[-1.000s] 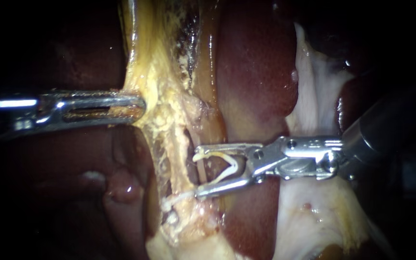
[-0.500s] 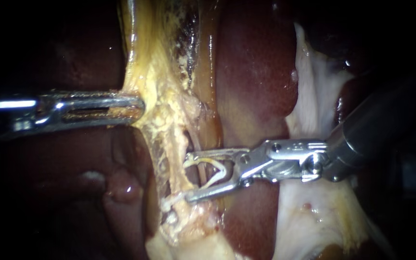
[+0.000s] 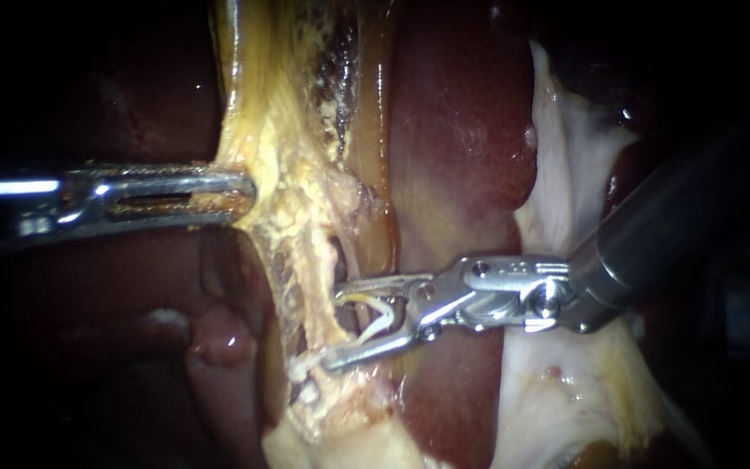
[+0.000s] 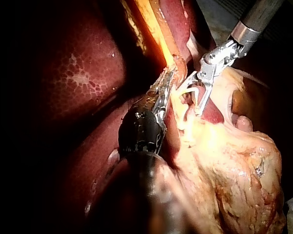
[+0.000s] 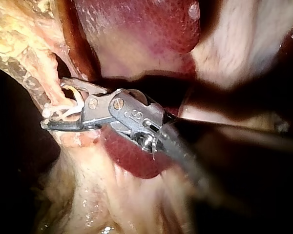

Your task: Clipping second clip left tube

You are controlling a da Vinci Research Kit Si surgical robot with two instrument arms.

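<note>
Right instrument (image 3: 330,325) advanced toward frame centre-left | pincer spread, carrying white V-shaped clip (image 3: 377,314), tips now reaching yellow stringy tube (image 3: 310,271) | left instrument (image 3: 245,193) pincer pinching yellow fatty tissue (image 3: 281,178) | closure likely next.

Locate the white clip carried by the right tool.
Endoscope view, just below centre: the white clip sits between the jaws of the right tool, beside the yellow tissue strand, with liver on its right.
</note>
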